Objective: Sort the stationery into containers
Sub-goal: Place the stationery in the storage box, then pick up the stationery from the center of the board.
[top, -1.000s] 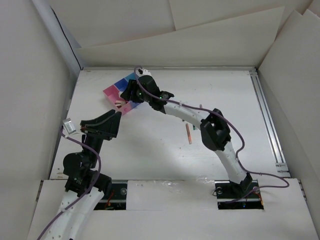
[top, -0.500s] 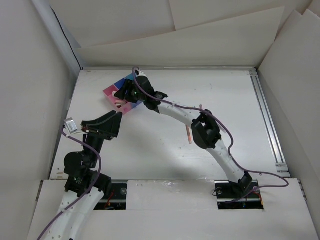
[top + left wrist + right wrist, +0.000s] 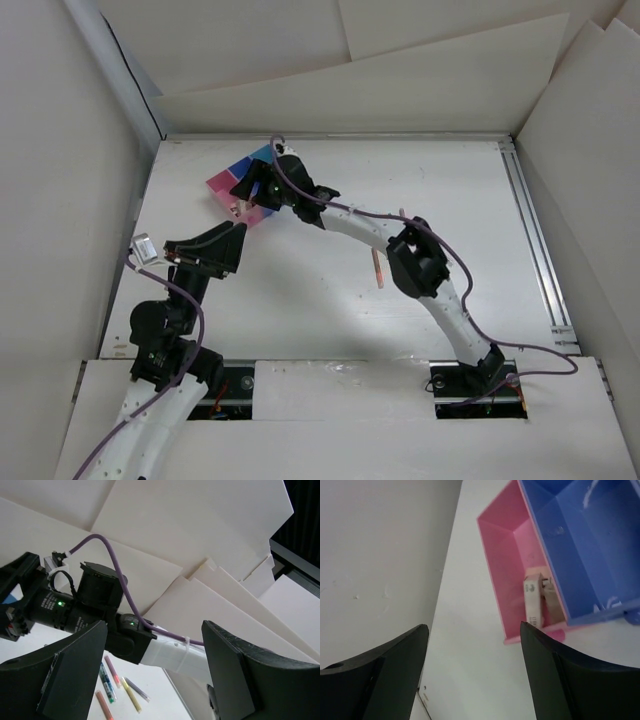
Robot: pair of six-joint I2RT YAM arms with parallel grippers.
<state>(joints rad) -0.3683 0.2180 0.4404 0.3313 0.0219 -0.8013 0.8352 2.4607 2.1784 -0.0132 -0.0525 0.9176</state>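
Observation:
The containers stand at the table's far left: a pink bin (image 3: 222, 185) (image 3: 507, 575), a dark blue one (image 3: 240, 166) (image 3: 580, 545) and a light blue one (image 3: 262, 152). Two stubby erasers (image 3: 535, 600) lie in the pink bin. My right gripper (image 3: 243, 196) (image 3: 472, 680) hangs open just above the pink bin's near end, with nothing between its fingers. Several pens lie together on the table, among them a teal one (image 3: 106, 680) and a yellow one (image 3: 131, 695). From above only an orange-pink pen (image 3: 378, 268) shows. My left gripper (image 3: 232, 248) (image 3: 155, 680) is open and empty, raised near the left side.
The right arm (image 3: 360, 228) stretches across the table's middle and covers most of the pens from above. White board walls enclose the table, with a metal rail (image 3: 535, 240) along the right edge. The left wall is close to the bins.
The right wrist has shifted slightly left and down over the pink bin, and its elbow has swung a little. The left arm has hardly moved.

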